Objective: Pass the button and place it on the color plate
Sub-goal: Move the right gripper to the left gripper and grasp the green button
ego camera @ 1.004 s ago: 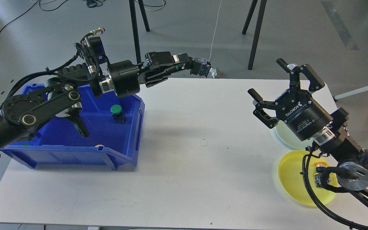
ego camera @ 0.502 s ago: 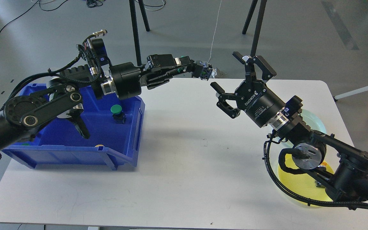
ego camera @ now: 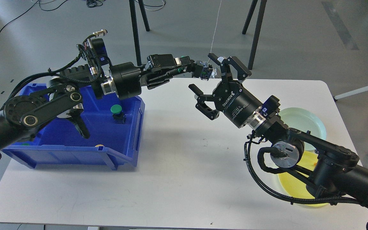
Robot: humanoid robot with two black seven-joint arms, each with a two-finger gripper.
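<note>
The button hangs in the air above the far edge of the table, pinched at the tip of the left gripper, whose fingers are closed narrowly on it. Only its dark body with some bluish detail shows; the cap colour is too small to tell.

At about four o'clock from the button, close beside it but not touching, the right gripper faces it with its two fingers spread wide. One finger stands just right of the button and the other reaches out lower, at about seven o'clock from it. The button already sits between them.

Farther out, at about eight o'clock from the button, the blue bin rests on the left part of the table. A green-capped button stands inside it, and a yellowish cap peeks over its near wall. At about four o'clock, well apart from the handover, lie the pale green plate and, nearer, the yellow plate, both partly hidden by the right arm.

As for progress, I judge the pick from the bin done and the pass only about to happen. Left to do: the right gripper must close on the button, the left must let go, and the button must travel to the plate of matching colour.
</note>
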